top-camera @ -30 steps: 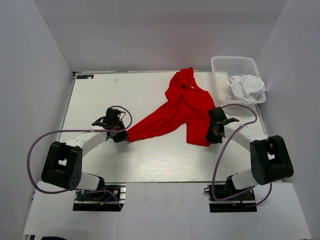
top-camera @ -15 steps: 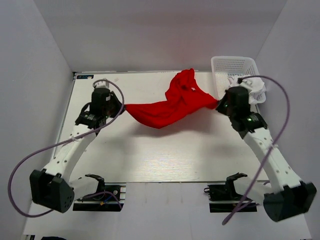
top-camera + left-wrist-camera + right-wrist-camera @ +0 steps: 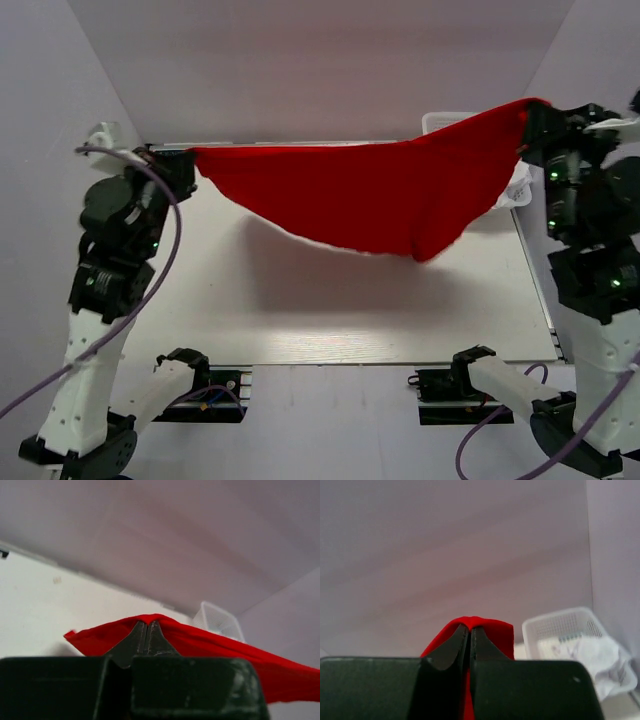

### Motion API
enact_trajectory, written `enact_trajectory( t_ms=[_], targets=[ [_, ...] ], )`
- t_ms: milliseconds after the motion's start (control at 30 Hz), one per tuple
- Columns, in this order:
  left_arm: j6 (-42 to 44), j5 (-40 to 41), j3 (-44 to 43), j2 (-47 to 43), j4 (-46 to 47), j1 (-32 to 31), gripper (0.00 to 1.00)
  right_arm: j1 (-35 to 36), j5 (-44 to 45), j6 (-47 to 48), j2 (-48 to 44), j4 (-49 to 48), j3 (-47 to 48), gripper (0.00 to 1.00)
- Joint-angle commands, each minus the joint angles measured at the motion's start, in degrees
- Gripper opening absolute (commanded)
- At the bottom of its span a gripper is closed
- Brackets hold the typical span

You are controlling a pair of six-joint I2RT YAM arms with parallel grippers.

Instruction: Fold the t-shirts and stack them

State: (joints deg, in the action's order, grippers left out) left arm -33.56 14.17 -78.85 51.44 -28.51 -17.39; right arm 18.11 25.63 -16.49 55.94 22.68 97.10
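The red t-shirt (image 3: 380, 190) hangs stretched in the air above the table, held by both arms. My left gripper (image 3: 188, 160) is shut on its left corner, high at the far left; in the left wrist view the red t-shirt (image 3: 220, 647) drapes over the closed left gripper (image 3: 146, 625). My right gripper (image 3: 530, 112) is shut on the right corner, high at the far right; the red t-shirt (image 3: 495, 632) folds over the right gripper (image 3: 470, 628). The white t-shirt (image 3: 590, 655) lies crumpled in the basket (image 3: 555, 625), mostly hidden behind the red cloth in the top view.
The white mesh basket (image 3: 440, 122) stands at the table's far right corner, partly covered by the hanging cloth. The white table (image 3: 330, 310) lies under the shirt, which casts a shadow on it. Grey walls close in left, right and behind.
Both arms have risen and spread apart, lifting the red t-shirt off the table and stretching it wide in the air. A second ago it lay crumpled on the table.
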Motion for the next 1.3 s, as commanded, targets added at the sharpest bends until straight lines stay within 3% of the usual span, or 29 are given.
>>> enact_trajectory(
  t_ms=[0,100,400,700,800,1000,1100,1200,1267],
  targets=[
    [2.35,2.80,-5.17,-4.41,-3.03,0.59,0.00,0.08,-1.63,7.60,-0.40,-2.03,9.40,0.00],
    [3.76,1.74,-8.86,-8.63,-3.65,1.13,0.00,0.08,-4.26,9.28,-1.44,-1.32,16.25,0.00],
    [6.58,0.24,-19.41,-13.56,-7.16,1.13,0.00,0.00,-9.81,12.18,-5.84,-4.92,19.53,0.00],
    [7.11,0.77,-18.19,-2.15,-4.81,1.13,0.00,0.00,-5.33,14.56,3.64,-13.08,13.03,0.00],
    [6.58,2.78,-13.98,4.26,-2.69,1.13,0.00,-0.09,-3.57,14.73,8.80,-17.12,6.37,0.00],
    [1.32,18.14,-12.12,24.44,-3.73,1.65,0.00,-0.01,-0.23,13.16,23.74,-20.74,-0.31,0.00],
    [-1.22,20.89,-12.12,33.78,-6.10,3.40,0.00,-0.27,-0.05,11.14,31.75,-21.27,-1.39,0.00],
    [-2.74,21.26,-13.78,46.00,-6.64,6.48,0.01,-0.44,-2.50,8.33,45.35,-20.66,-0.51,0.00],
    [-2.74,20.29,-14.83,54.59,-5.24,8.58,0.31,-0.53,-4.79,7.27,53.54,-18.47,5.10,0.00]
  ],
)
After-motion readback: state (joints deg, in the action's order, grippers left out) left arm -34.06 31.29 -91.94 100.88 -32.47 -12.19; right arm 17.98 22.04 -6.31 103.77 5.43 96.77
